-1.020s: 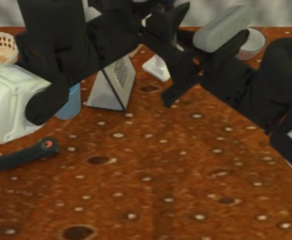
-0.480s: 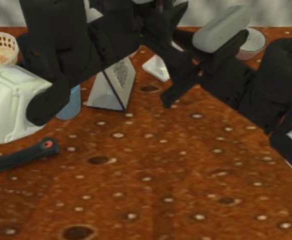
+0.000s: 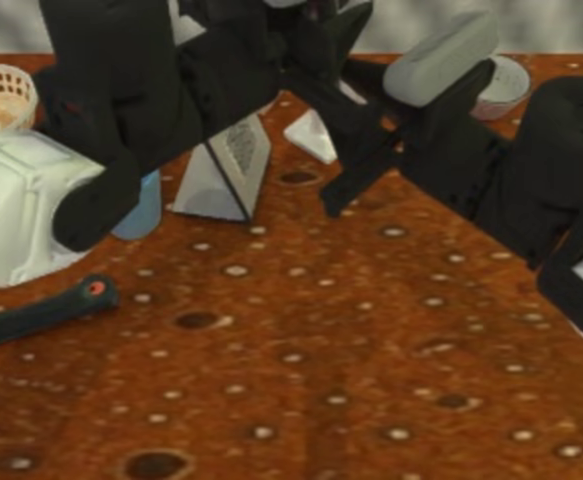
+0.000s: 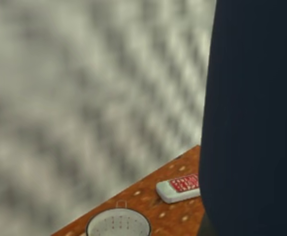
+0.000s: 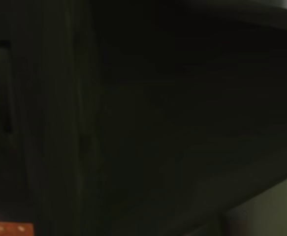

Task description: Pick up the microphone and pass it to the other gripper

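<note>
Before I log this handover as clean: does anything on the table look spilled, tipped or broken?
Nothing stands out: basket, grater and black handle lie apart. The left tool and right tool meet above the table's far edge; the right wrist view is dark.

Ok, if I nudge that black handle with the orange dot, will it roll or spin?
The black handle looks rigid and rounded, so it may roll sideways. Long and slim, an end push would probably swing it round.

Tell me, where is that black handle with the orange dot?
In the top view, the black handle lies flat on the table's left side, in front of the white block, apart from both arms.
</note>
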You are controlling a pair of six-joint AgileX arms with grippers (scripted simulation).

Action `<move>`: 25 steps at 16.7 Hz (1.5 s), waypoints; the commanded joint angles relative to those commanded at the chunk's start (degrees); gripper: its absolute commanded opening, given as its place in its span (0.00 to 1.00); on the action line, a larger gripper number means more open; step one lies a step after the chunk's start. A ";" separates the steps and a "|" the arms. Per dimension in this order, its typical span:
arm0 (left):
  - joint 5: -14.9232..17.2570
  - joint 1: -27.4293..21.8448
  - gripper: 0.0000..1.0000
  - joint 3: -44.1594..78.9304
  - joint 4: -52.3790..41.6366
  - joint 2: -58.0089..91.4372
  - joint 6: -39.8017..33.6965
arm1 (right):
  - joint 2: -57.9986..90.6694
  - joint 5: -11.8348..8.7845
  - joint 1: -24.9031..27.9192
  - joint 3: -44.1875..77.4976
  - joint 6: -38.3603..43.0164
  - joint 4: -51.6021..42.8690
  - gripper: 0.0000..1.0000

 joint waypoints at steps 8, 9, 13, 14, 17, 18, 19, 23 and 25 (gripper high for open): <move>0.00 0.00 0.00 0.00 0.00 0.00 0.00 | 0.00 0.00 0.00 0.00 0.00 0.00 0.98; 0.00 0.00 0.00 0.00 0.00 0.00 0.00 | 0.00 0.00 0.00 0.00 0.00 0.00 1.00; 0.00 0.00 0.00 0.00 0.00 0.00 0.00 | 0.00 0.00 0.00 0.00 0.00 0.00 1.00; 0.00 0.00 0.00 0.00 0.00 0.00 0.00 | 0.00 0.00 0.00 0.00 0.00 0.00 1.00; -0.38 0.01 0.00 0.44 -0.09 -0.34 0.26 | 0.43 0.13 -0.13 -0.40 -0.13 0.00 1.00; -0.28 0.12 0.00 0.36 -0.12 -0.39 0.25 | 0.24 0.07 -0.15 -0.58 -0.12 -0.04 1.00; 0.15 0.62 0.00 0.02 -0.23 -0.63 0.22 | -0.54 -0.10 -0.27 -1.36 -0.11 -0.18 1.00; 4.09 5.27 0.00 -2.46 -0.64 -3.24 0.42 | -8.88 -1.36 -1.39 -8.60 -0.12 -1.11 1.00; 6.28 7.68 0.00 -3.63 -0.72 -4.79 0.48 | -13.29 -2.15 -1.86 -12.55 -0.06 -1.48 1.00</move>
